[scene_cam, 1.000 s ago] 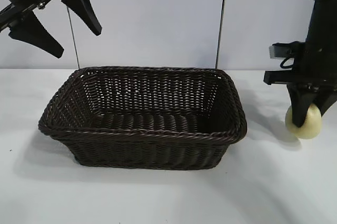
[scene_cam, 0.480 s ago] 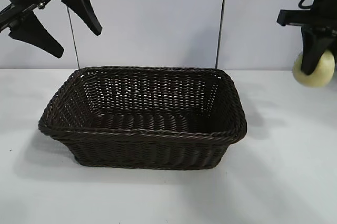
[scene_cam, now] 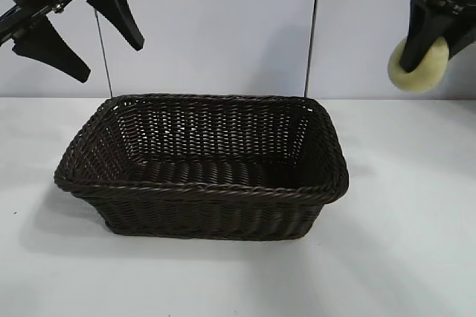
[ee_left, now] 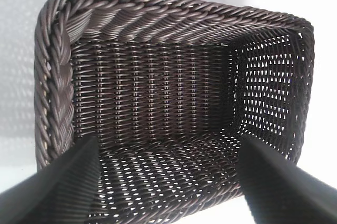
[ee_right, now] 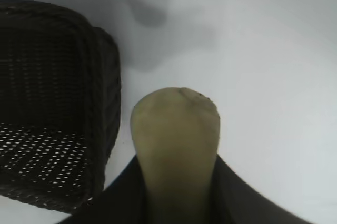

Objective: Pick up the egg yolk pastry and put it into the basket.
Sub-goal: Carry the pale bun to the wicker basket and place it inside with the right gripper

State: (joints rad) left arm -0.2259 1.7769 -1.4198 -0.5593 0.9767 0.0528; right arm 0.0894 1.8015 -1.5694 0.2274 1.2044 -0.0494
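While the egg yolk pastry (scene_cam: 419, 65) is clamped between the dark fingers of the right gripper (scene_cam: 424, 45), it is held high in the air, well above the white table (scene_cam: 401, 257) and off to the right of the basket (scene_cam: 201, 183). From the right wrist view the pale, rounded pastry (ee_right: 175, 140) is seen squeezed at its sides by the two fingers, with its free end pointed outward and the basket's near corner (ee_right: 102, 77) lying to one side of it. No part of the pastry is over the woven rim yet; clear table is seen beneath it.

The relation on which the coming move is judged to turn is a sideways one: the basket's open interior lies toward the left arm's side of the pastry and lower, so a leftward carry over the right-hand short wall would be called for before any release. The basket's long axis runs left to right in the exterior view, which leaves a generous target along the direction of travel. Height over the rim already appears sufficient.

The left gripper (scene_cam: 78, 30) is hung above the basket's left end with its fingers spread apart and nothing held; the basket floor (ee_left: 158, 92) is seen bare between them in the left wrist view.
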